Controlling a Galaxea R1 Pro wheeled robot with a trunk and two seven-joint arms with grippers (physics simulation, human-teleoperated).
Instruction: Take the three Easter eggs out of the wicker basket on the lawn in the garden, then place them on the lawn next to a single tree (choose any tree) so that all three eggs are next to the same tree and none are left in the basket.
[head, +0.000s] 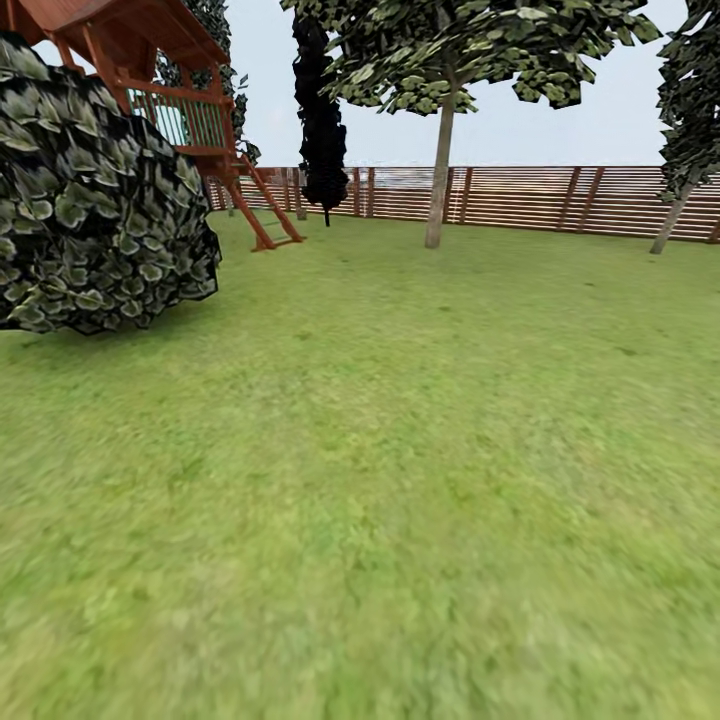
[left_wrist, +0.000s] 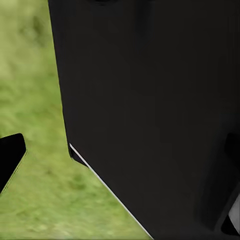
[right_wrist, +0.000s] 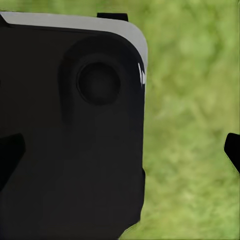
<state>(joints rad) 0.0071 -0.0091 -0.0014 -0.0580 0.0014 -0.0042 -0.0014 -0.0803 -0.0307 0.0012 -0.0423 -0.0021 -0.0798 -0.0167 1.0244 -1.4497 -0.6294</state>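
Note:
The lawn (head: 400, 450) spreads wide and green ahead of me. A tree (head: 438, 180) with a pale grey trunk and dark angular leaves stands at the far side, just before the fence. The Easter eggs and the wicker basket are out of view. In the left wrist view my left gripper (left_wrist: 120, 155) is open, one black fingertip (left_wrist: 10, 157) over grass and a black part of my own body close behind it. My right gripper (right_wrist: 120, 152) is open too, its fingertips (right_wrist: 233, 152) far apart with nothing between them.
A big leafy bush (head: 95, 210) fills the near left. Behind it stands a wooden play structure (head: 190, 110) with a ladder. A thin dark tree (head: 322, 120) and a brown slat fence (head: 520, 200) close the back. Another tree (head: 685, 150) leans at far right.

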